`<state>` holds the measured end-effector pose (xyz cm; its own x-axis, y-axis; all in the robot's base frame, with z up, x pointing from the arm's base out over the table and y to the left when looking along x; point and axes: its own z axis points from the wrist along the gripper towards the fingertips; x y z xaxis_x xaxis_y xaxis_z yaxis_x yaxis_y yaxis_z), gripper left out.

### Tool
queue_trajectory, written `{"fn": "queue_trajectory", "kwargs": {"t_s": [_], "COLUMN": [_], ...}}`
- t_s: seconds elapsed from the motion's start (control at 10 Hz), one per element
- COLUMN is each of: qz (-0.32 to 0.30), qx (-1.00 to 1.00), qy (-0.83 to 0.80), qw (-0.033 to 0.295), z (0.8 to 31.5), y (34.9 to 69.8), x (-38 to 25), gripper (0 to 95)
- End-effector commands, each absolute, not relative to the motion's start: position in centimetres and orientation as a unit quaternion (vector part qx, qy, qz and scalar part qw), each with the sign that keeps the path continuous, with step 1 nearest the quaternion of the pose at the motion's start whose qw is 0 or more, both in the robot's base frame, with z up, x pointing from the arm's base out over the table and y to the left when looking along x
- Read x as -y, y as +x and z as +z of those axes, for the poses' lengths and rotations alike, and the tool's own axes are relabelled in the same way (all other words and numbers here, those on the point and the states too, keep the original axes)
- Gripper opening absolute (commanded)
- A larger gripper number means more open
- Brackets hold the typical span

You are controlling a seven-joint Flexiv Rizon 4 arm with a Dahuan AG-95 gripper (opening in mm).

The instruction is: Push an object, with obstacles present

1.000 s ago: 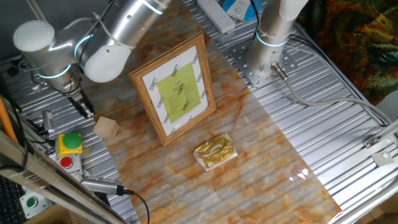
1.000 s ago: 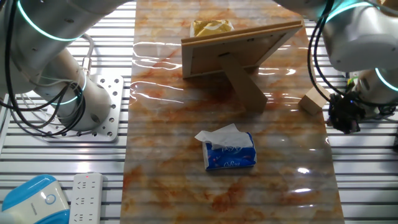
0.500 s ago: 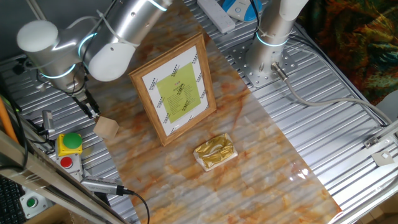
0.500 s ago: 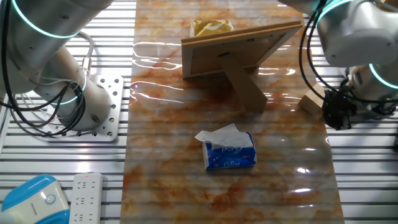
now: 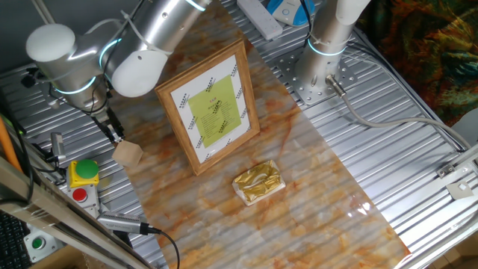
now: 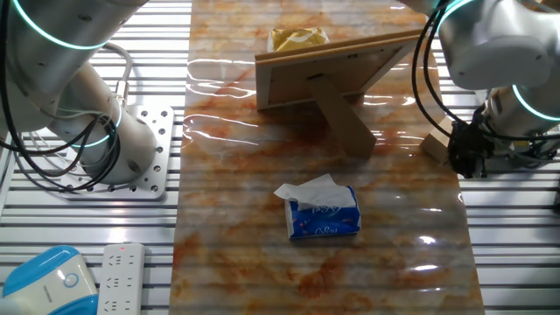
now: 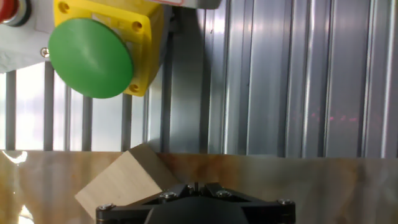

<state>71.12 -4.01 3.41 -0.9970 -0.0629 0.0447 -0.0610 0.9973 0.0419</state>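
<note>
Black pincer [image 5: 116, 134] — fingers together, empty — tips right beside the wooden block [image 5: 128, 153], contact unclear.

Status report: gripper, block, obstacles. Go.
Gripper low beside wooden block, jaw state unclear. Block at mat's edge. Picture frame upright nearby; gold foil packet beyond it.

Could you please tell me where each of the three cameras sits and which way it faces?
One fixed view: high above, facing the front of the light-wood picture frame; shows the arm and hand beside the small tan wooden block.
The other fixed view: opposite side, facing the frame's back; the hand partly hides the block.
Hand view: looks down along the fingers at the block and the green round button.
All three share the block.
</note>
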Motion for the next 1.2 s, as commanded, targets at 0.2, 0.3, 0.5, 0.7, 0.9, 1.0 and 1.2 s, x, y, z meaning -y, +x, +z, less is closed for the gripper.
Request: {"fn": "queue_trajectory", "kwargs": {"t_s": [0.2, 0.3, 0.5, 0.7, 0.9, 1.0, 1.2], "qz": [-0.021, -0.021, -0.023, -0.024, -0.03, -0.032, -0.034], "qx": [0.999, 0.999, 0.999, 0.999, 0.999, 0.999, 0.999], "qy": [0.026, 0.025, 0.02, 0.016, 0.013, 0.013, 0.009], "qw": [0.019, 0.018, 0.018, 0.015, 0.012, 0.01, 0.009], "z": [3.5, 3.5, 3.7, 3.9, 3.9, 3.9, 4.0], "y": [71.0, 71.0, 71.1, 71.3, 71.2, 71.1, 71.2], "x": [3.5, 3.3, 2.7, 2.1, 1.8, 1.7, 1.3], "gripper": [0.0, 0.0, 0.0, 0.0, 0.0, 0.0, 0.0]}}
